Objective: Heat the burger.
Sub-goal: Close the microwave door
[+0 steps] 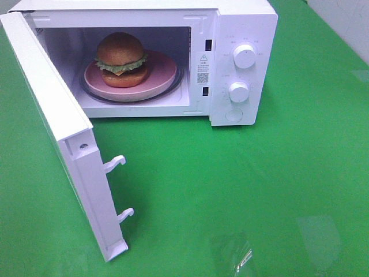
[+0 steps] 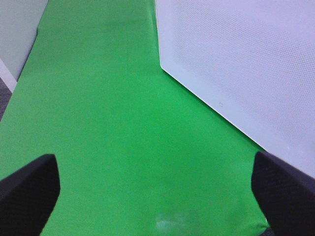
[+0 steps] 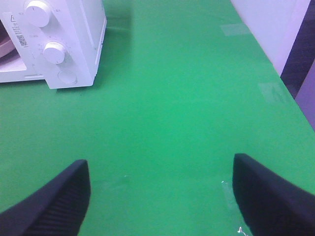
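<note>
The burger [image 1: 120, 59], with its brown bun, lettuce frill and cheese, sits on a pink plate [image 1: 159, 74] inside the white microwave [image 1: 242, 26]. The microwave door [image 1: 57, 124] hangs wide open toward the front left. Neither gripper shows in the exterior high view. My left gripper [image 2: 155, 189] is open over green cloth, with the door's white perforated panel [image 2: 246, 64] just beside it. My right gripper [image 3: 160, 194] is open with nothing between its fingers, over bare cloth some way from the microwave's control panel [image 3: 51, 51].
Two knobs [image 1: 244, 56] and a round button [image 1: 233, 115] are on the microwave's front right. Two white latch hooks [image 1: 118, 163] stick out of the door's edge. Green cloth [image 1: 230, 190] covers the table. A grey wall and the table's edge [image 3: 275, 54] lie to the right.
</note>
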Available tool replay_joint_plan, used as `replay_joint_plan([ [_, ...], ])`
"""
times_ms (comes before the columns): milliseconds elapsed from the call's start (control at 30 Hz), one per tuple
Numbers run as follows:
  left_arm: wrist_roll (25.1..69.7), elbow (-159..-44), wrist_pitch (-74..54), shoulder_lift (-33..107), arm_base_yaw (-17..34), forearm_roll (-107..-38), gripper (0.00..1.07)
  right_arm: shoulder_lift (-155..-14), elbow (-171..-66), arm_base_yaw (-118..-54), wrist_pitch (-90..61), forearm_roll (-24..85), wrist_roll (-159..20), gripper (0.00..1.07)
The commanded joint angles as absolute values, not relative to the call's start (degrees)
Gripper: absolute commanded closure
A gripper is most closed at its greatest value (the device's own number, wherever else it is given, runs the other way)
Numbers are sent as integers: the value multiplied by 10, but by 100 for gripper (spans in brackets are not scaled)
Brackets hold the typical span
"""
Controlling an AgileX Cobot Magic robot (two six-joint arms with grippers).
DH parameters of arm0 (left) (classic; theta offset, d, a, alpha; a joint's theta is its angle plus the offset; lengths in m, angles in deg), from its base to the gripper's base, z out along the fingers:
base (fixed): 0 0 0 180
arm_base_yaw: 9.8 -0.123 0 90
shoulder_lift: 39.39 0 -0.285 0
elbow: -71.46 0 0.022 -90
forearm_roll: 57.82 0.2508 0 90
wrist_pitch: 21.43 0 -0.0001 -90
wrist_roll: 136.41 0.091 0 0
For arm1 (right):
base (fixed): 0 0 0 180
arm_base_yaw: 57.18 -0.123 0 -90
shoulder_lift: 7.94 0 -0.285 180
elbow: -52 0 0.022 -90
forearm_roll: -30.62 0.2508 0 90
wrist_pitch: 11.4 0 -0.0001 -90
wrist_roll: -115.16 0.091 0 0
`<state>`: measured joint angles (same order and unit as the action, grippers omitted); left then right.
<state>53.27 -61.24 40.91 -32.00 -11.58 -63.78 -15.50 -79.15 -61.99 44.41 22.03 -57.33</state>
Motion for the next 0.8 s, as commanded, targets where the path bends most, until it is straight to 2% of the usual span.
replay_joint_plan([
  [33,533,-611,400,-327,-113,-639,9,-140,-790,-618,438,222,-577,32],
  [800,533,-611,400,-327,-113,-639,9,-140,-790,-618,438,221,-577,32],
])
